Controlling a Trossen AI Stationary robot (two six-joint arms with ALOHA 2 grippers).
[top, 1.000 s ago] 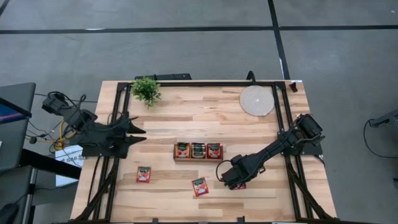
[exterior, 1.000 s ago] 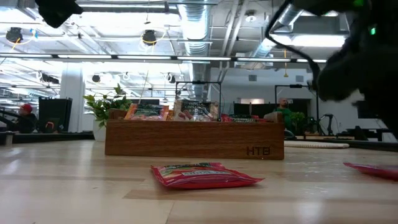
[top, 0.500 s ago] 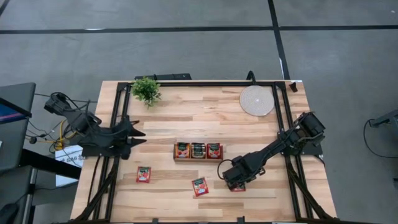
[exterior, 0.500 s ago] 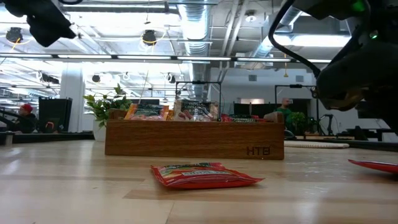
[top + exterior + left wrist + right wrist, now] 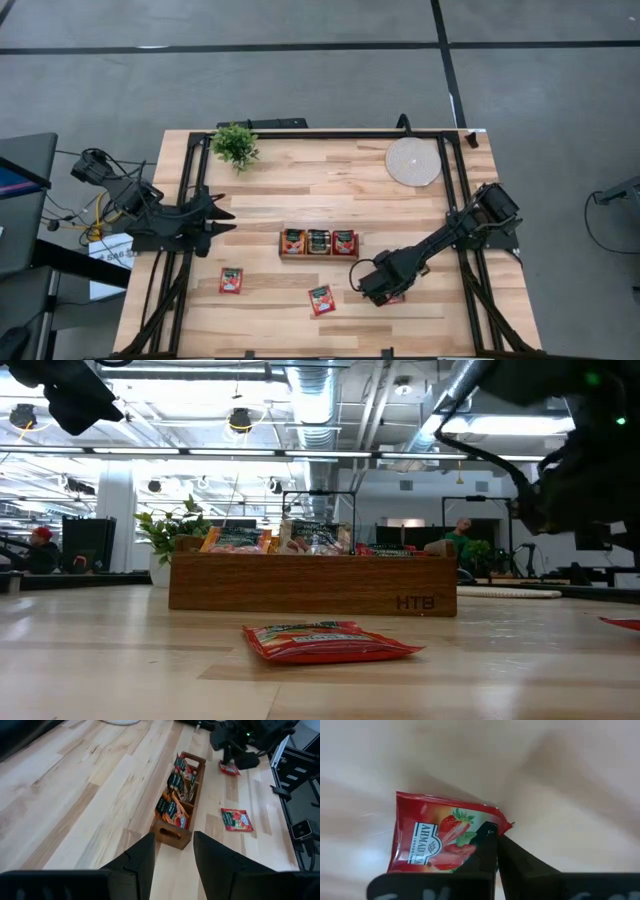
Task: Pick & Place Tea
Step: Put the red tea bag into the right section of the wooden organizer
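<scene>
- Near tabletop's front-right edge: right gripper (image 5: 495, 836) clamped on red sachet (image 5: 437, 840) corner.
- Lift straight; verify pinch before carrying to tray (image 5: 319, 243).
- Left gripper (image 5: 172, 852) apart, waiting.

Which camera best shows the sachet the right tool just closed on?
Right wrist view: the red sachet fills it, corner pinched in the right tool. High view mostly hides it under the arm; low shows an edge; left wrist shows it far off.

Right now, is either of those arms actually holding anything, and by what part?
Yes. The right gripper is shut on a red tea sachet, pinching it at one corner. The left gripper holds nothing; it hangs over the table's left side.
</scene>
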